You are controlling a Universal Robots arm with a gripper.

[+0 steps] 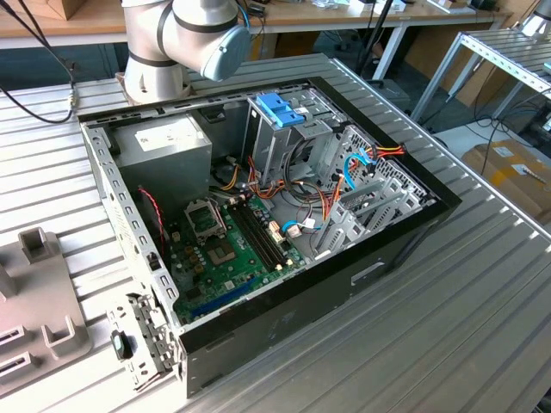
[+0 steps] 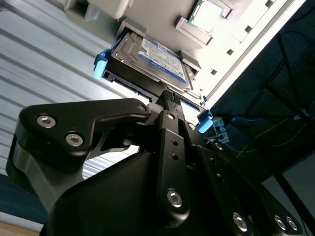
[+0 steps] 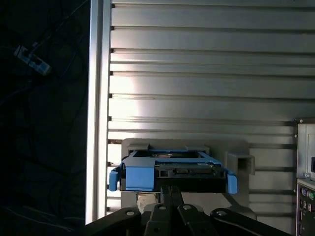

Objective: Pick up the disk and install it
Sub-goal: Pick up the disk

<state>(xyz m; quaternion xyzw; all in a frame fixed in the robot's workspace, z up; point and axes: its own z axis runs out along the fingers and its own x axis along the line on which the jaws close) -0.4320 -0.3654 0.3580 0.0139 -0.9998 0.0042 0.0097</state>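
Note:
The disk (image 2: 152,56) is a grey drive with a white and blue label, framed by light-blue carrier rails (image 2: 101,65). It stands upright in a grey holder (image 3: 236,160) on the ribbed metal table. In the first wrist view the disk (image 3: 172,169) faces me edge-on. My black gripper (image 2: 170,96) is right at the middle of the disk's near edge, its fingers pressed together. The gripper (image 3: 171,191) reaches that same edge in the first wrist view. Nothing is pinched between the tips.
In the exterior view an open computer case (image 1: 405,245) lies on the table, with a metal drive cage (image 1: 288,142) topped by a blue latch (image 1: 280,107). The arm's base (image 1: 185,39) stands behind it. A grey fixture (image 1: 39,297) sits at the exterior view's left. The table edge (image 3: 98,113) runs beside the holder.

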